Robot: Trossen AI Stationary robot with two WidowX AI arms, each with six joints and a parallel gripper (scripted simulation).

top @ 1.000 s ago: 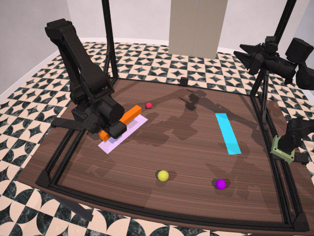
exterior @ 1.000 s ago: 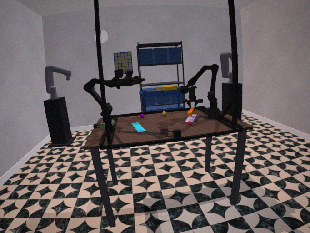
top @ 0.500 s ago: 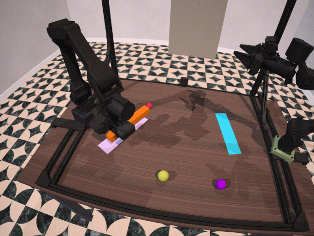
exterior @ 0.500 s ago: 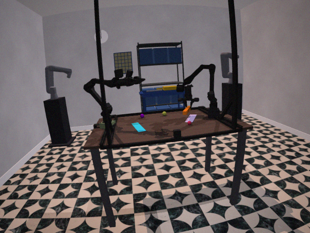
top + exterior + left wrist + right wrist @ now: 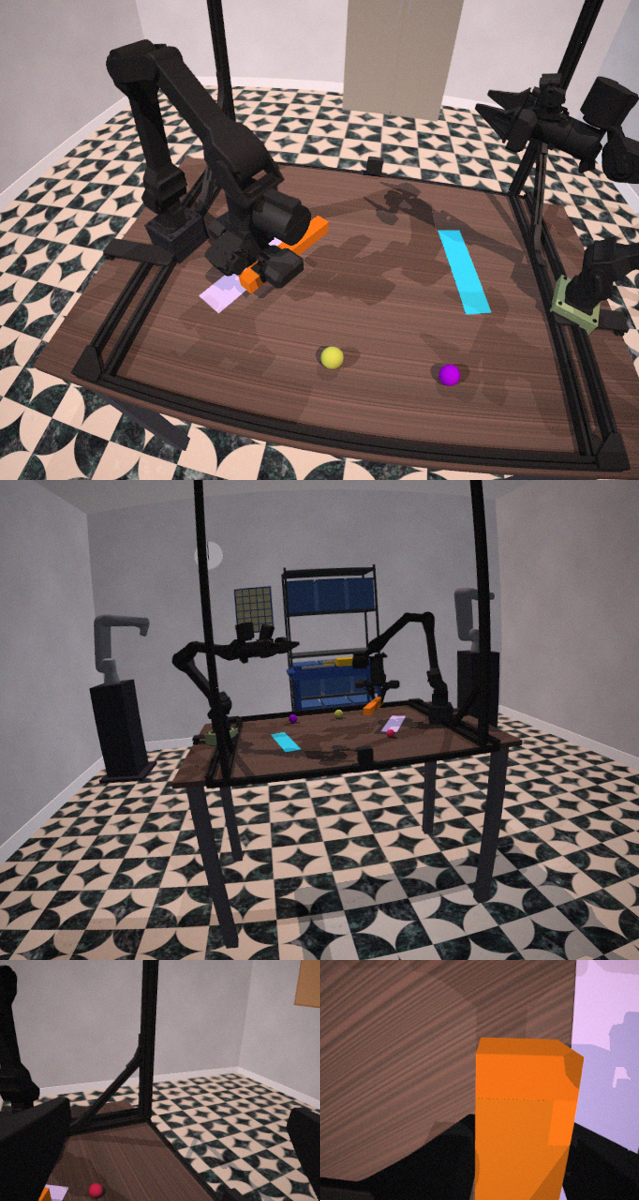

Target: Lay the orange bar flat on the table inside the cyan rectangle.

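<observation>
Above the bench (image 5: 392,330) (image 5: 319,738), we list: one orange bar (image 5: 309,236) (image 5: 371,706) (image 5: 522,1147), raised clear of the surface, near the lavender rectangle (image 5: 220,298) (image 5: 393,723) (image 5: 606,1021), clasped by our right gripper (image 5: 258,264) (image 5: 378,697) (image 5: 515,1126). One left gripper (image 5: 490,105) (image 5: 295,644) (image 5: 181,1148), fully open, holding nothing. One cyan rectangle (image 5: 464,272) (image 5: 285,742), well apart from the bar. Two balls, yellow (image 5: 332,357) (image 5: 338,713) and purple (image 5: 449,375) (image 5: 292,718), resting apart; one red ball (image 5: 391,733) (image 5: 95,1191), near the lavender rectangle.

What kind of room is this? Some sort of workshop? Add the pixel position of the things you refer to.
Probably a robotics lab or workshop: two black arms face each other across a wooden table (image 5: 392,330) (image 5: 319,761), grey arms stand on dark pedestals (image 5: 121,727) behind, and a shelf rack (image 5: 330,573) by the wall holds blue bins (image 5: 330,594).
</observation>
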